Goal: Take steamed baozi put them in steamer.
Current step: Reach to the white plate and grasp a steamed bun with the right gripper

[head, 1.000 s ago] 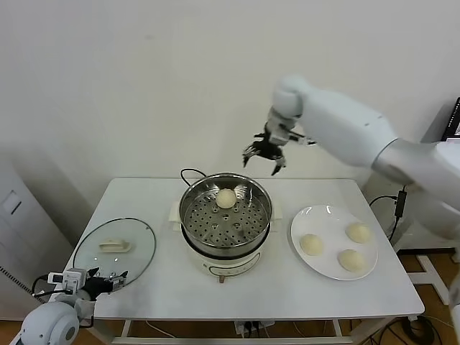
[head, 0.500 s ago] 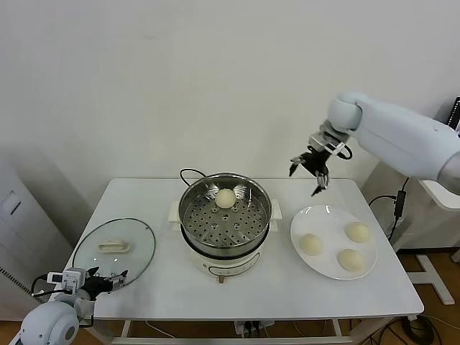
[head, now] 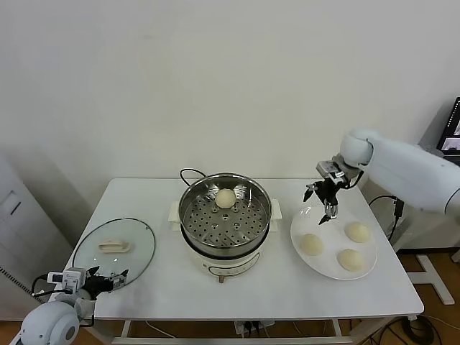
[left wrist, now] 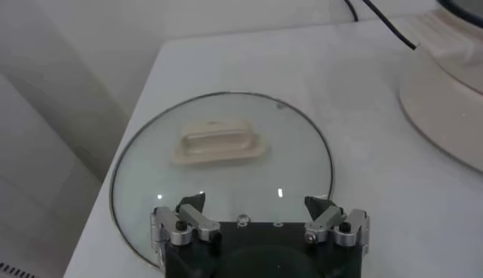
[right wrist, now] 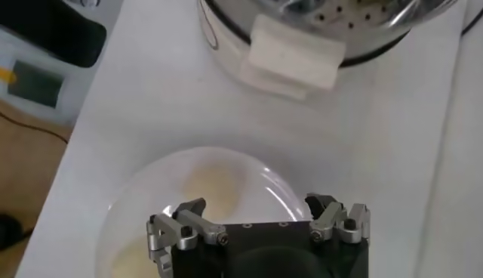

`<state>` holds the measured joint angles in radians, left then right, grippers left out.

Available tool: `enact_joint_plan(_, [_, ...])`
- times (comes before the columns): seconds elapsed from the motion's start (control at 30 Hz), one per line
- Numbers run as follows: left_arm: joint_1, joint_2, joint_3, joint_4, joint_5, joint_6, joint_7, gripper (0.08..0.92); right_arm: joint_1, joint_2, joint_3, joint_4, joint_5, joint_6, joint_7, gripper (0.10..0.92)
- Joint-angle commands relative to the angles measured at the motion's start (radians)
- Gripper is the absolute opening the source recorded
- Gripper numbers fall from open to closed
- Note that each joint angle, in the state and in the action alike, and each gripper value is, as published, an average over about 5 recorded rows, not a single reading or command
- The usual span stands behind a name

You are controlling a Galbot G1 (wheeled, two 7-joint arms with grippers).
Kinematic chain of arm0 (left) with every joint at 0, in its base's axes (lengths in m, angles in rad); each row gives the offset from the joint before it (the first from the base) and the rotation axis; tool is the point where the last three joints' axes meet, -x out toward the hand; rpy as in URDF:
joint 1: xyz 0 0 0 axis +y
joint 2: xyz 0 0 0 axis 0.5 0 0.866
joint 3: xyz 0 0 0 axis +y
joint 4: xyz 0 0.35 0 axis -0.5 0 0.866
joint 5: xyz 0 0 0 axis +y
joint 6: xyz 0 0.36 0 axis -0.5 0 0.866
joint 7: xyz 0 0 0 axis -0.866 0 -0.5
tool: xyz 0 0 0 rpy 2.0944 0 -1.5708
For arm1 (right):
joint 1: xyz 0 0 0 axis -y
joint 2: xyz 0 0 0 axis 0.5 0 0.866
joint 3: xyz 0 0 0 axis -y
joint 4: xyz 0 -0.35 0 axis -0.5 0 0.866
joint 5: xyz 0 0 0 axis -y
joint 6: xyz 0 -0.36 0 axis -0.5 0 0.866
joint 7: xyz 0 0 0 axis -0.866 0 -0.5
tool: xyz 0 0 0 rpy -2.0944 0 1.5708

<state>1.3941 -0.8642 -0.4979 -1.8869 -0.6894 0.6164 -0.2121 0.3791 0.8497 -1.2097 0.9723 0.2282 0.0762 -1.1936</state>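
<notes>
Right end effector [head: 321, 202], jaws spread and empty, hovers above the plate [head: 305, 218] of baozi [head: 311, 244].

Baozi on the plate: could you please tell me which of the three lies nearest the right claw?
The baozi on the plate's steamer side, just below the open right claw. The other two lie farther toward the table's right edge.

You are looking at a lab-style test room dressed as a kitchen: a white table [head: 144, 287] is standing against a bare wall [head: 180, 79], cables [head: 397, 208] are trailing off its side, and a monitor [head: 453, 129] is glowing nearby.
</notes>
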Motion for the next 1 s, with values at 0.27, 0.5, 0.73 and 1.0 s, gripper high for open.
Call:
enact_joint_plan(0.27, [0.001,0.000,0.002,0.006,0.001,-0.001,0.001,0.823,-0.213,-0.019,0.126,-0.018,-0.069,-0.051,0.049,0.823])
enact_joint_plan(0.5, [0.002,-0.001,0.002,0.008,0.002,-0.002,0.001,0.823,-0.249,-0.002,0.163,-0.046,-0.093,-0.048,0.065,0.823])
enact_joint_plan(0.73, [0.010,-0.003,0.002,0.010,0.005,-0.005,0.001,0.823,-0.274,0.020,0.196,-0.081,-0.124,-0.042,0.081,0.818])
enact_joint_plan(1.0, [0.013,-0.003,-0.002,0.017,0.006,-0.008,0.002,0.823,-0.286,0.027,0.224,-0.095,-0.158,-0.041,0.074,0.721])
